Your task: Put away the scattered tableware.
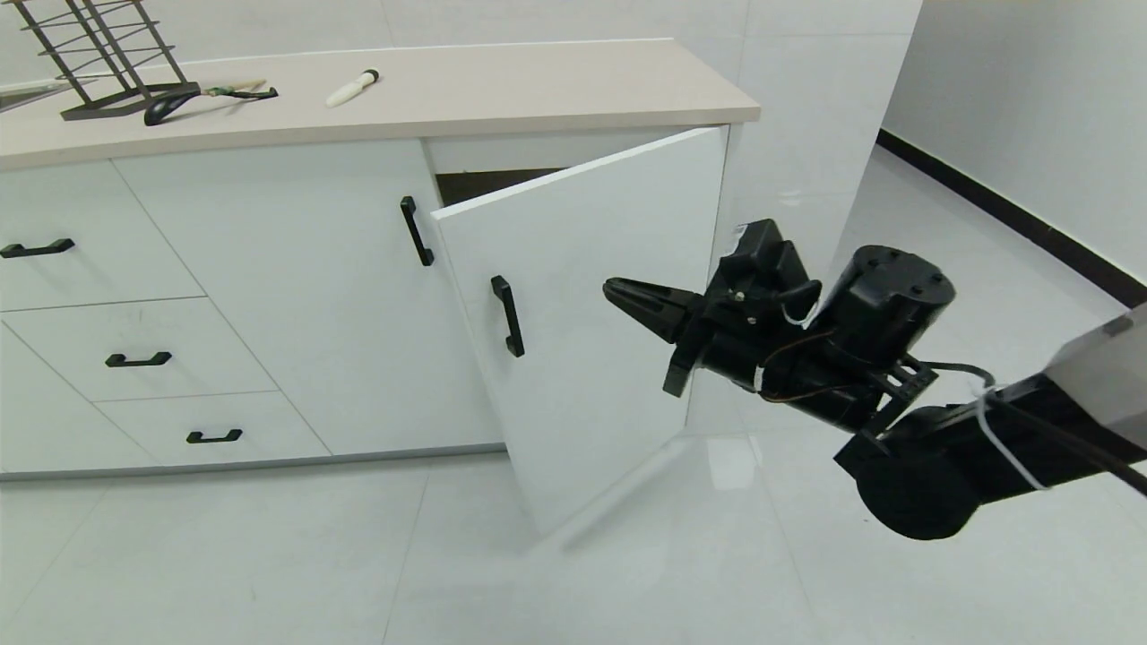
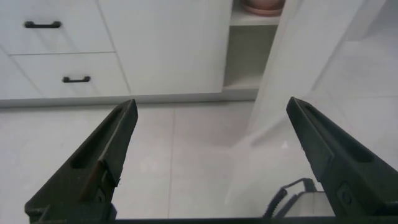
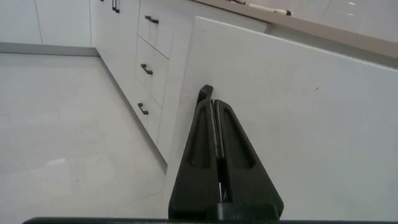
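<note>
Tableware (image 1: pixel 352 88) lies scattered on the countertop (image 1: pixel 538 85), near a wire rack (image 1: pixel 99 54). Below, the cabinet door (image 1: pixel 618 224) stands ajar. The right gripper (image 1: pixel 616 292), fingers together, is just beside the door's handle (image 1: pixel 507 315). The left gripper (image 2: pixel 212 106) is spread wide.

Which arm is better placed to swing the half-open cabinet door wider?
Right, probably. The right gripper, shut, sits just beside the handle of the cabinet door; the left gripper, open, is farther back, above the floor.

You see a smooth, glossy white cabinet door (image 1: pixel 609 224), a matt beige countertop (image 1: pixel 538 85), shiny floor tiles (image 1: pixel 627 555) and a dark metal wire rack (image 1: pixel 116 103) at far left.
</note>
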You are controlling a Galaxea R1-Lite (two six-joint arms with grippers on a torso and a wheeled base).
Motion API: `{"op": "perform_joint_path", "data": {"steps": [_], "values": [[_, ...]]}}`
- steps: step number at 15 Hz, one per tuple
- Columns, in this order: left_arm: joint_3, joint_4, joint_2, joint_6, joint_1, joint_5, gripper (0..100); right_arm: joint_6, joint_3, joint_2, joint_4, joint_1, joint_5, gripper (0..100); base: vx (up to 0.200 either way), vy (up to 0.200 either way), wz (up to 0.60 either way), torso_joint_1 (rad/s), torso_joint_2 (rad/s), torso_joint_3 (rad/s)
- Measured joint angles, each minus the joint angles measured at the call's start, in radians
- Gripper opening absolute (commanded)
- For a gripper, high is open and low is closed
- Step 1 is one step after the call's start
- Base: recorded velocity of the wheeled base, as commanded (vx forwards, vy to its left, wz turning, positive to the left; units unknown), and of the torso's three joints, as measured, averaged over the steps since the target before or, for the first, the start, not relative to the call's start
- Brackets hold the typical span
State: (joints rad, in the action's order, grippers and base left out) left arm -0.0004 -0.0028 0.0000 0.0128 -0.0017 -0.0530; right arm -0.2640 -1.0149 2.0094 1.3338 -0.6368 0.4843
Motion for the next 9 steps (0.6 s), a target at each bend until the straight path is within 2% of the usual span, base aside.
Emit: {"op": "perform_joint_path", "data": {"steps": [2, 9], "values": [[0.000, -0.006, 0.000, -0.009, 0.001, -0.036, 100, -0.001, 0.100, -0.088, 0.004, 0.003, 0.000, 0, 0.000, 0.000, 0.00, 0.000, 0.00, 0.000], [0.000, 0.000, 0.000, -0.006, 0.002, -0.037, 100, -0.002, 0.503, -0.461, 0.008, 0.081, 0.000, 0, 0.000, 0.000, 0.00, 0.000, 0.00, 0.000]]}}
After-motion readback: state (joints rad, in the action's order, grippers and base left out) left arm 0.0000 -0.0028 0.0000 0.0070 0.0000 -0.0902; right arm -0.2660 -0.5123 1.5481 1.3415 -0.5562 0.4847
